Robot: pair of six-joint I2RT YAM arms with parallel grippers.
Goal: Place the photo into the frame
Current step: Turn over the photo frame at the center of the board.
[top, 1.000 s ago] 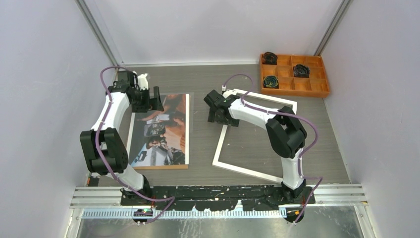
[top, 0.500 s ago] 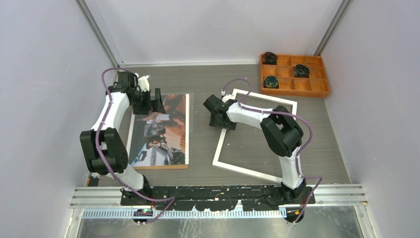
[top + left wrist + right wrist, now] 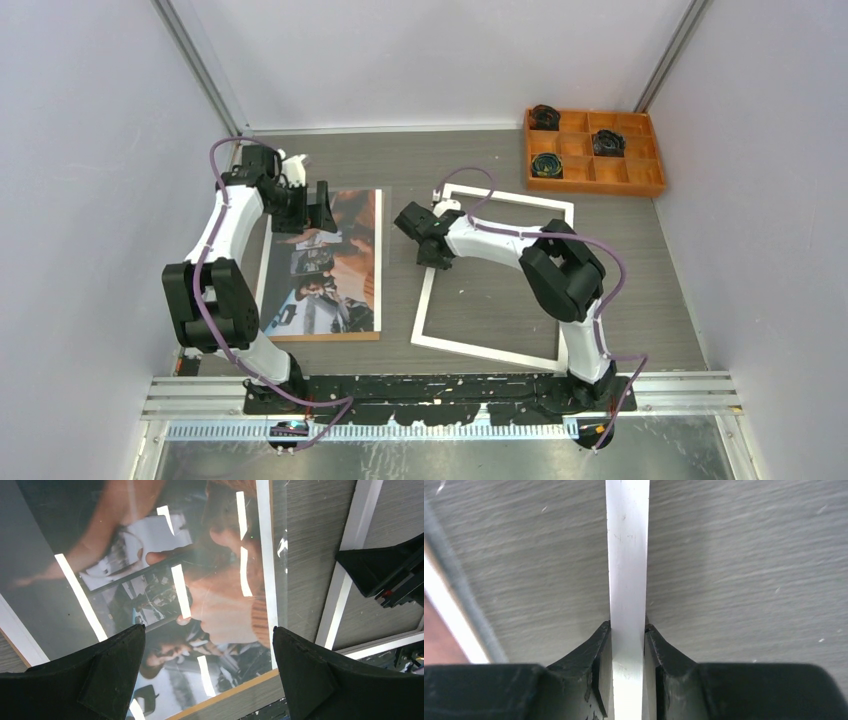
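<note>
Right gripper (image 3: pixel 627 628) is clamped narrow on the left rail of the frame (image 3: pixel 627 540), one finger on each side of the white strip, low at the table (image 3: pixel 400 160). Change over the last second: the whole frame has slid left across the top view, its upper-left corner and left rail now clearly nearer the photo (image 3: pixel 325 270), and the right arm has swung left with it. The frame is white side up, centre-right of the top view, with only bare table inside the rails. A narrow strip of table separates it from the photo, so they are not touching. Left gripper (image 3: pixel 209 629) is wide open with nothing in it, hovering over the upper end of the photo in much the same spot as a second ago. The photo lies picture-up, centre-left, on a brown board (image 3: pixel 320 337) whose edge shows along the bottom. Glare stripes cross the print. Judgement: the frame is being staged beside the photo. The insert step is not yet started, and the photo looks untouched. Orange tray (image 3: pixel 640 185) at upper right is not involved.
</note>
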